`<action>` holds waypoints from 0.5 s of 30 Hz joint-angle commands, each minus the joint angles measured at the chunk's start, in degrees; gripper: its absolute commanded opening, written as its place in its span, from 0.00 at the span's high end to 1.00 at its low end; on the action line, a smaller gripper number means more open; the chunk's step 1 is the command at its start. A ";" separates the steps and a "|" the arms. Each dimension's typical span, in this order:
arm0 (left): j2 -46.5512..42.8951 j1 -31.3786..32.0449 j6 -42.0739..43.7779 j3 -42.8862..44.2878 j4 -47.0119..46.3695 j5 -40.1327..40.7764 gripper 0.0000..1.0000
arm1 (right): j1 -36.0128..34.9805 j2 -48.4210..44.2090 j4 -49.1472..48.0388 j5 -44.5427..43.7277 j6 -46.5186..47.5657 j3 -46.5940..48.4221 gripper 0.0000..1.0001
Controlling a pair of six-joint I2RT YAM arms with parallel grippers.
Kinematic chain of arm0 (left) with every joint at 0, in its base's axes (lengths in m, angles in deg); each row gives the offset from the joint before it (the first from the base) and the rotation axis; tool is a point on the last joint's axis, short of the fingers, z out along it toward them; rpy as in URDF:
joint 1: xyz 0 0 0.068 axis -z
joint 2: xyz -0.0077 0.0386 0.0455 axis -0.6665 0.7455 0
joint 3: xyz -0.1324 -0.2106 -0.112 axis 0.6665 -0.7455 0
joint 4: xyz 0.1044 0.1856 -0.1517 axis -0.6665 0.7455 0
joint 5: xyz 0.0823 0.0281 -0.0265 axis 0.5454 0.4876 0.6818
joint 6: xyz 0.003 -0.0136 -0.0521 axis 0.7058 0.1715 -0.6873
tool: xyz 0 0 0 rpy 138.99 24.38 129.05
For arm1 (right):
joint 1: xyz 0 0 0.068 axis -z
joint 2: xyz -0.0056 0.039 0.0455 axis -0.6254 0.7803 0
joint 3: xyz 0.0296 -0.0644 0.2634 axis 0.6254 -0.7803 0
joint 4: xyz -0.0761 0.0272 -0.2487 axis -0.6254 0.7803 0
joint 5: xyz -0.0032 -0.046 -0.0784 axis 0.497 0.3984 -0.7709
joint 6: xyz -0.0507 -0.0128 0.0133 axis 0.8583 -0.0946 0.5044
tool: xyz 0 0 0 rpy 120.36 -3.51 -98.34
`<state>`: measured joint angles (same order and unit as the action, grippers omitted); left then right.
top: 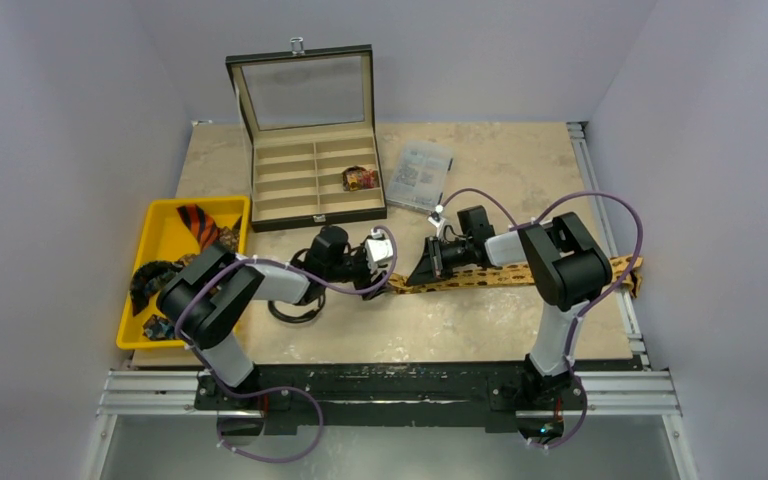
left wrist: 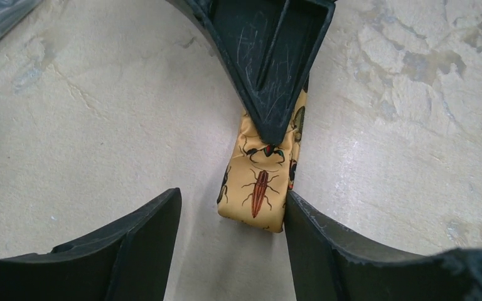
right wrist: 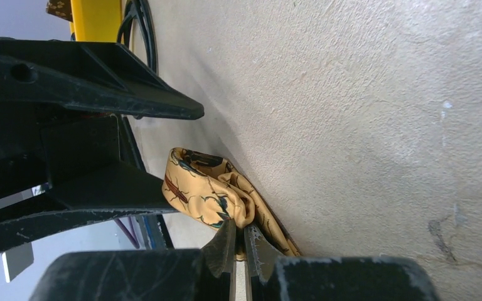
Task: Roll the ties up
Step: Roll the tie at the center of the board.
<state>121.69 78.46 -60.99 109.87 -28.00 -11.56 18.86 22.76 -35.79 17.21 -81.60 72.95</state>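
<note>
Jaws of left gripper (left wrist: 233, 192) stood partly open around folded end of tan tie (left wrist: 260, 188), one finger touching it; right gripper (right wrist: 238, 237) clamped shut on it.

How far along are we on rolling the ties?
Done: what looks like one rolled tie sits in the compartment box. In hand: the gold insect-print tie has only its end folded; the right gripper pinches it, the left gripper stands open around the fold. Left: most of that tie lies flat, and the orange striped tie and dark ties wait in the yellow tray.
</note>
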 commanded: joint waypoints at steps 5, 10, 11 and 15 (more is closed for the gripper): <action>0.66 1.50 -1.23 -0.71 -7.45 -4.31 0.45 | -0.05 1.91 1.73 -4.06 2.74 -0.10 1.00; 0.19 1.45 -0.48 -1.26 -6.34 -4.38 0.44 | -0.04 1.73 1.81 -4.12 2.82 -0.05 1.00; 0.05 1.35 -0.19 -1.68 -6.02 -4.36 0.44 | -0.08 1.65 1.80 -4.14 2.77 -0.11 1.00; 0.28 0.87 -0.40 -2.82 -5.59 -4.00 0.44 | -0.10 1.73 1.89 -4.03 2.89 -0.10 1.00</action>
<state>121.97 79.77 -61.49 108.63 -31.81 -14.07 18.86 22.96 -35.81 17.43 -81.62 73.00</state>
